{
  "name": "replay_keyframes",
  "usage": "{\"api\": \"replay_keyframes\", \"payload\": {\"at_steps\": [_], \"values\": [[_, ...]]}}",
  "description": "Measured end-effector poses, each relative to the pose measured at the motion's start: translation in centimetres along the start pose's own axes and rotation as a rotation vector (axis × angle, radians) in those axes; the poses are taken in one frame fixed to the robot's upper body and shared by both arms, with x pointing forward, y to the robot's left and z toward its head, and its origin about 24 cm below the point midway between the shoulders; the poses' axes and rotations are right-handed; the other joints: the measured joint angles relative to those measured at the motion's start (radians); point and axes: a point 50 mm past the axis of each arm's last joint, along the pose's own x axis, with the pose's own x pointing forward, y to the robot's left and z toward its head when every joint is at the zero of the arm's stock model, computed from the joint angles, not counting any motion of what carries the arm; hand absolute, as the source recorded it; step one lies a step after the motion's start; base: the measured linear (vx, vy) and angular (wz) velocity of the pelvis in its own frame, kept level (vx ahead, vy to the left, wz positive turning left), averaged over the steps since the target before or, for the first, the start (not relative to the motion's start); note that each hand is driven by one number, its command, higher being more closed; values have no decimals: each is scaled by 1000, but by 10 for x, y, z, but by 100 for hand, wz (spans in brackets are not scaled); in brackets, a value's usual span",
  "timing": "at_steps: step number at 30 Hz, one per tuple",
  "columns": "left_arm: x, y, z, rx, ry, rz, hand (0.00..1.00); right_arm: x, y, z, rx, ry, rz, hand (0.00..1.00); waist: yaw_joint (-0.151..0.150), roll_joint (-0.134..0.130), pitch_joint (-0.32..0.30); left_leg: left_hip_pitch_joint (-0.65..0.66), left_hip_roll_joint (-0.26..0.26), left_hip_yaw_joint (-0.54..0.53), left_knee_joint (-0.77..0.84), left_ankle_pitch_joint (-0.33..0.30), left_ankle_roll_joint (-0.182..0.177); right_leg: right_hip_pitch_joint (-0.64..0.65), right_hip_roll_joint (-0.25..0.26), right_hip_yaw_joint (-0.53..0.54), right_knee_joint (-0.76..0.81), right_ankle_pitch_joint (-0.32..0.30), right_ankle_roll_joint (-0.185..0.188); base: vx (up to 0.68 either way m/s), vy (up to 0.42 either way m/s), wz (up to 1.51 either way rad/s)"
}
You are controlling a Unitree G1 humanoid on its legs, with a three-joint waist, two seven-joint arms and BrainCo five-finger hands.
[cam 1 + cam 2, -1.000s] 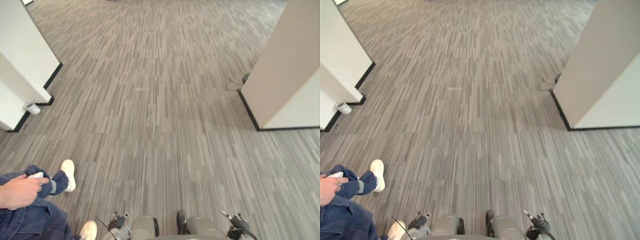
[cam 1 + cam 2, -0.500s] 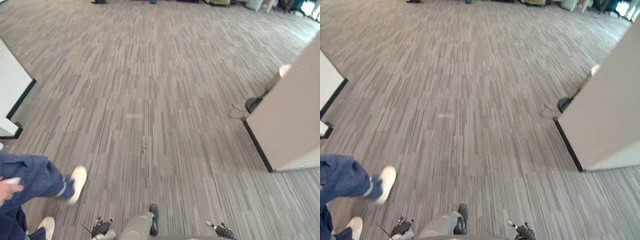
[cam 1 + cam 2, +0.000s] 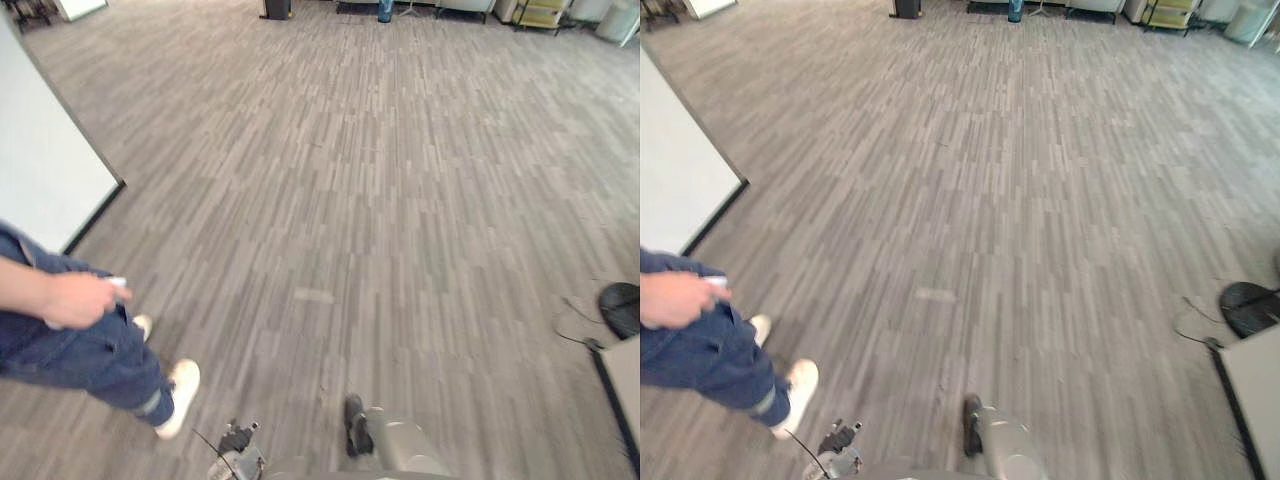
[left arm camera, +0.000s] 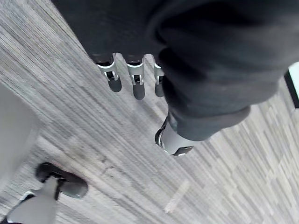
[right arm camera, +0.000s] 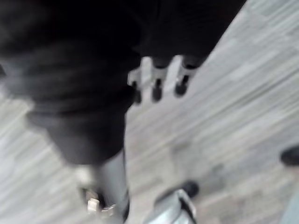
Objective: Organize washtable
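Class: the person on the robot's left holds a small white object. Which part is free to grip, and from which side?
Grip the white object by the short end poking out past the person's hand; the fist hides the rest. Come from the middle of the floor, where that end points, probably with a light pinch. The left hand and right hand hang open.

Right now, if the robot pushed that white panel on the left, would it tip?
No. The white panel looks flat and stiff, standing on a dark bottom edge, but it is part of the building and would not shift.
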Motion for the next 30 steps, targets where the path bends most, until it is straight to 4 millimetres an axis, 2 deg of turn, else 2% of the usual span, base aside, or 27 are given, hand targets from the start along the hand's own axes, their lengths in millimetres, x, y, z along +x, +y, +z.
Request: {"api": "replay_keyframes", "payload": {"at_steps": [1, 2, 3, 4, 5, 6, 7, 9, 10, 11, 12, 13, 14, 15, 17, 18, 19, 20, 21, 22, 23, 24, 25, 27, 28, 30], "values": [[1, 7, 8, 9, -27, 12, 0, 2, 15, 8, 11, -23, 31, 0, 5, -33, 13, -73, 17, -4, 63, -65, -11, 78, -1, 41, 2, -45, 5, 913, -143, -44], [1, 9, 11, 12, -42, 16, 0, 3, 23, 13, 8, -36, 55, 0, 8, -51, 21, -106, 20, -5, 55, -90, -14, 122, -2, 66, -15, -49, 8, 876, -170, -43], [1, 12, 17, 13, -66, 19, 0, 3, 37, 19, -10, -59, 101, 0, 24, -77, 23, -177, 31, -14, -15, -137, -14, 204, -5, 115, -67, -49, 8, 850, -144, -59], [1, 14, 22, -8, -89, 21, 0, 2, 51, 25, -8, -86, 139, 0, 42, -98, 23, -237, 36, -21, -144, -179, -23, 284, -18, 157, -123, -59, 25, 987, -117, -71], [1, 14, 25, -29, -106, 21, 0, 1, 59, 28, -6, -98, 162, 0, 60, -111, 21, -267, 34, -25, -277, -193, -37, 335, -32, 182, -152, -80, 60, 797, -49, -61], [1, 13, 26, -41, -112, 19, 0, 1, 64, 30, -3, -104, 174, 0, 67, -115, 24, -285, 34, -32, -375, -196, -44, 371, -38, 198, -167, -98, 79, 791, 17, -47], [0, 12, 25, -58, -111, 19, 0, 0, 71, 33, 1, -112, 194, 0, 73, -111, 22, -311, 36, -45, -568, -184, -62, 432, -46, 222, -187, -137, 98, 790, 93, -44], [-1, 13, 22, -99, -116, 38, 0, 0, 72, 33, -10, -113, 197, 0, 88, -105, 6, -324, 39, -59, -859, -143, -115, 506, -78, 274, -188, -228, 145, 876, 196, -71], [-2, 16, 22, -104, -122, 48, 0, 0, 71, 33, -10, -112, 196, 0, 92, -106, -3, -329, 44, -55, -894, -138, -115, 522, -92, 294, -186, -256, 159, 849, 280, -132], [-5, 22, 15, -120, -112, 64, 0, 0, 67, 28, -13, -100, 189, 0, 116, -106, -32, -335, 65, -13, -876, -73, -100, 538, -118, 356, -158, -309, 179, 915, 349, -160], [-6, 27, 11, -132, -99, 82, 0, -1, 63, 19, -3, -74, 179, 0, 124, -108, -63, -326, 68, 32, -806, 24, -67, 511, -140, 399, -38, -330, 199, 924, 363, -153], [-5, 32, 13, -132, -103, 95, 0, -1, 63, 13, 14, -53, 176, 0, 119, -138, -71, -314, 58, 54, -768, -16, -48, 475, -160, 398, 68, -324, 201, 887, 344, -106], [-4, 36, 19, -115, -113, 104, 0, -3, 67, 3, 30, -13, 181, 0, 104, -185, -73, -259, 27, 100, -764, -73, -26, 365, -200, 364, 321, -224, 245, 797, 328, -60], [-1, 36, 23, -90, -106, 98, 0, -3, 65, -1, 42, 5, 175, 0, 90, -183, -61, -186, 7, 116, -781, -115, -11, 283, -231, 310, 491, -211, 252, 758, 320, -41], [0, 37, 19, -69, -85, 101, 0, -2, 64, 3, 52, -7, 168, 0, 67, -178, -57, -64, -8, 124, -848, -136, 1, 237, -257, 197, 532, -238, 213, 658, 282, -7], [0, 34, 17, -35, -72, 87, 0, -1, 64, 5, 39, -18, 173, 0, 55, -163, -52, 39, -9, 126, -936, -137, 2, 210, -245, 118, 456, -270, 196, 656, 252, 11], [0, 31, 17, -2, -69, 67, 0, -1, 64, 7, 24, -33, 176, 0, 53, -153, -55, 103, -10, 123, -1008, -131, 1, 190, -220, 58, 296, -280, 208, 577, 177, 22], [1, 28, 18, 24, -70, 50, 0, -1, 64, 8, 18, -35, 174, 0, 54, -152, -55, 132, -16, 118, -1042, -131, 1, 171, -208, 29, 152, -276, 213, 527, 104, 44], [1, 27, 17, 35, -67, 46, 0, 0, 62, 9, 17, -34, 167, 0, 53, -154, -56, 161, -40, 104, -1071, -131, 0, 145, -206, 19, -7, -233, 197, 458, 45, 48], [1, 28, 16, 40, -63, 49, 0, 0, 61, 9, 17, -32, 163, 0, 54, -155, -56, 173, -55, 96, -1085, -132, 0, 138, -209, 21, -78, -177, 191, 461, 17, 60], [1, 30, 15, 26, -62, 60, 0, 0, 60, 7, 16, -27, 157, 0, 56, -162, -57, 190, -82, 86, -1099, -134, -4, 132, -218, 27, -166, -65, 197, 454, -22, 76], [0, 35, 13, -10, -55, 90, 0, 0, 61, 7, 19, -25, 157, 0, 55, -179, -55, 214, -119, 61, -1105, -143, -19, 131, -237, 42, -207, 98, 189, 510, -25, 81], [-2, 33, 3, -35, -30, 97, 0, 2, 61, 13, -15, -40, 161, 0, 61, -141, -65, 230, -102, 41, -1111, -142, -29, 148, -231, 21, -216, 102, 182, 394, -35, 66], [-6, 31, -6, -56, -13, 96, 0, 3, 60, 18, -73, -57, 169, 0, 66, -120, -60, 230, -92, 22, -1124, -148, -39, 190, -224, 0, -293, 101, 183, 334, -41, 29], [-6, 30, -8, -66, -7, 99, 0, 4, 59, 19, -83, -56, 163, 0, 68, -100, -66, 221, -84, 13, -1130, -151, -44, 208, -214, -14, -341, 115, 178, 302, -53, 14], [-6, 32, -9, -61, -3, 103, 0, 4, 58, 17, -82, -46, 157, 0, 65, -105, -64, 221, -78, 4, -1129, -151, -44, 236, -205, -21, -393, 125, 176, 221, -39, 4]]}}
